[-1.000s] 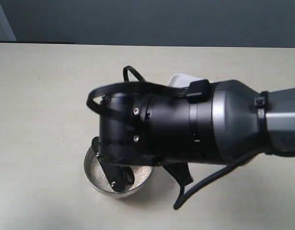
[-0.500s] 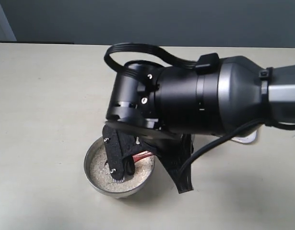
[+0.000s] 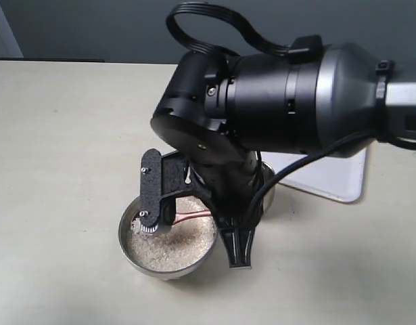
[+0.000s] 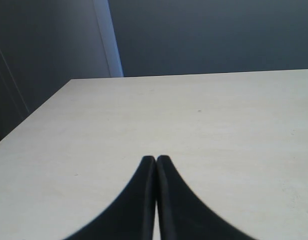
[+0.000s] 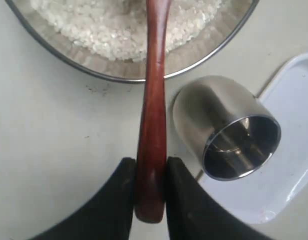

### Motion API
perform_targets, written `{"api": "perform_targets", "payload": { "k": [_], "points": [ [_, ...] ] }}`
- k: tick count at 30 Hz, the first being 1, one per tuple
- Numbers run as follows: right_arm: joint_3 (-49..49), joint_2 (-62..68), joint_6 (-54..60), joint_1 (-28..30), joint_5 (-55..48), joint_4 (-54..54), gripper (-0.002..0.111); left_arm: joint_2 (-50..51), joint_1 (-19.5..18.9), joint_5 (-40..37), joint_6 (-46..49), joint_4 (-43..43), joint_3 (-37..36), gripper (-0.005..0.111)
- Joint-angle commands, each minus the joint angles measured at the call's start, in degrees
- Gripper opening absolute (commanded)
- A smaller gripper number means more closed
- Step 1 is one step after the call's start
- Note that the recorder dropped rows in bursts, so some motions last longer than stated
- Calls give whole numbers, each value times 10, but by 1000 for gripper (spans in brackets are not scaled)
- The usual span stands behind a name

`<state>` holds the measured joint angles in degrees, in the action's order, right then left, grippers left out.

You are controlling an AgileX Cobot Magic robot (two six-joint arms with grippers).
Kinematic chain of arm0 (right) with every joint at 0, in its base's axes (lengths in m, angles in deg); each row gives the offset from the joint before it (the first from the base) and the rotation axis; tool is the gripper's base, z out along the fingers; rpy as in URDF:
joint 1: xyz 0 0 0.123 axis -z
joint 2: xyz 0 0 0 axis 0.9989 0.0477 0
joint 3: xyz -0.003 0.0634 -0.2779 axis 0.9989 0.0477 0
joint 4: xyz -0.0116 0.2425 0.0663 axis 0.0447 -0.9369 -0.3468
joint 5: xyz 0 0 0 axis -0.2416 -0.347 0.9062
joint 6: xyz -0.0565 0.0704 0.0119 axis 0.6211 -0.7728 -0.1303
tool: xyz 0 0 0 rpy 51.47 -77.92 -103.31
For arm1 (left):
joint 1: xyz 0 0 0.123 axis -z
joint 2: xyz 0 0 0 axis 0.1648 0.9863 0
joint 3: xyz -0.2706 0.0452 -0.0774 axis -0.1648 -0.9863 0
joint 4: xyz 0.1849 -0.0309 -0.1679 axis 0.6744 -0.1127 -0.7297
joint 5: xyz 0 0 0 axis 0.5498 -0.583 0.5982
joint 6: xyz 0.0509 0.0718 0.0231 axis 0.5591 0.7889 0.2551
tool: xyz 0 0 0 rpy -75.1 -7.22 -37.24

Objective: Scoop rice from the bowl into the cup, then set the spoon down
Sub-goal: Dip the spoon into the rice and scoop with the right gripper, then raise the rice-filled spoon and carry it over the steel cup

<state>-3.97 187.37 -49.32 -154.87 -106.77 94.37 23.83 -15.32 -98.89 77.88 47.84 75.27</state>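
My right gripper (image 5: 151,165) is shut on the end of the dark reddish-brown spoon (image 5: 154,90). Its handle reaches over the rim of the steel bowl (image 5: 118,76) into the rice (image 5: 103,25); the spoon's oval end is cut off at the frame edge. The shiny cup (image 5: 226,125) stands close beside the handle, and I see no rice inside it. In the exterior view the right arm (image 3: 282,115) hangs over the bowl (image 3: 125,233), the spoon (image 3: 194,215) crosses the rice (image 3: 174,247), and the cup (image 3: 268,186) is mostly hidden. My left gripper (image 4: 156,160) is shut on nothing, over bare table.
A white rectangular tray (image 3: 336,176) lies right of the bowl, with the cup at its near corner; this tray (image 5: 294,120) also shows in the right wrist view. A dark wall bounds the table's far edge.
The right arm has swung back and turned at the wrist. The spoon handle now shows above the rice, and more of the white tray has come into view.
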Motion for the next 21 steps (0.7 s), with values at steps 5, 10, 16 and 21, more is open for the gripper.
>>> {"api": "perform_targets", "payload": {
  "k": [5, 10, 16, 21],
  "points": [
    [-3, -20, -9, 3, -3, -32, -1, -3, 2, 6, -3, 0, 1, 1],
    [-3, -29, -11, 19, -3, -32, -1, -3, 3, 6, -3, 0, 1, 1],
    [-3, -43, -14, 61, -3, -35, -1, -3, 3, 6, -3, -1, 1, 1],
    [-3, -63, -14, 70, -3, -37, -1, -3, 3, 6, -3, -1, 1, 1]
  ]
}}
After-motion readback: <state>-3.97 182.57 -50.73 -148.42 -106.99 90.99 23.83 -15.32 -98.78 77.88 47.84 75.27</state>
